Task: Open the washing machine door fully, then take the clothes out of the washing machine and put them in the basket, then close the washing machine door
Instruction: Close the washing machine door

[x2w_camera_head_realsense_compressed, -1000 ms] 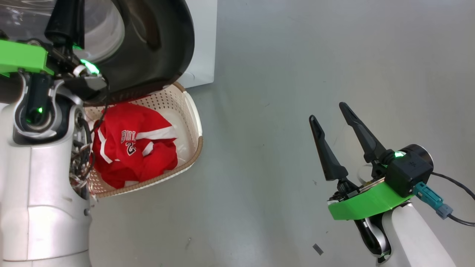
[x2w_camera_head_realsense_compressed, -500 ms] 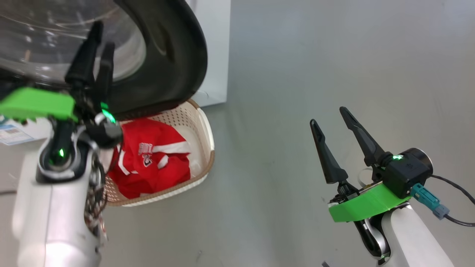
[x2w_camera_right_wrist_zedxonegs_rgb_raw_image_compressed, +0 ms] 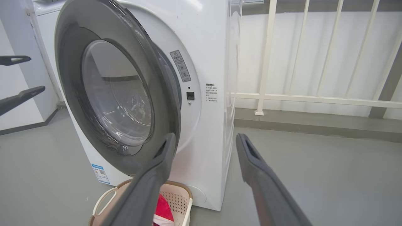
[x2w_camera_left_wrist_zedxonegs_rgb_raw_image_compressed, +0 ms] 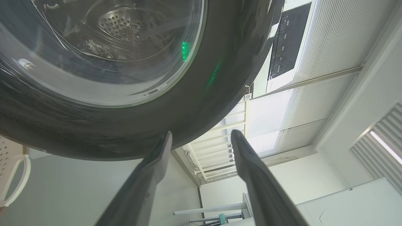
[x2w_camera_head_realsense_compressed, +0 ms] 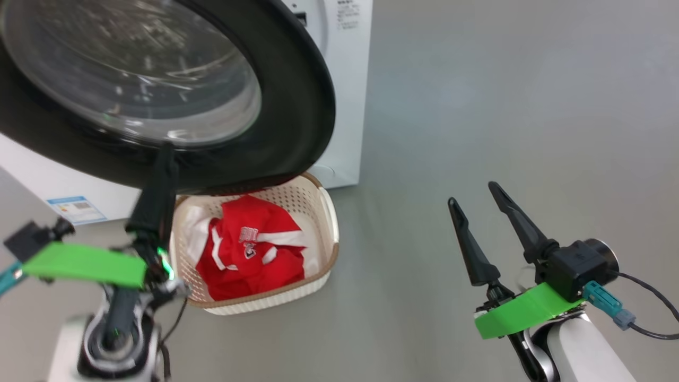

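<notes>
Door (x2w_camera_head_realsense_compressed: 297, 106) open; clothes (x2w_camera_head_realsense_compressed: 249, 260) in basket (x2w_camera_head_realsense_compressed: 324, 212) below door. Left gripper (x2w_camera_left_wrist_zedxonegs_rgb_raw_image_compressed: 202, 138) under door, right gripper (x2w_camera_head_realsense_compressed: 473, 195) well right of door: both jaws wide, empty. Closing not yet done.

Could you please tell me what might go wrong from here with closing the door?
1. The open left pincer hovers by the black rim of the washing machine door; a push could slip off the curved, glossy surface.
2. The basket with the clothes lies just below the door, so the left arm might knock it.
</notes>
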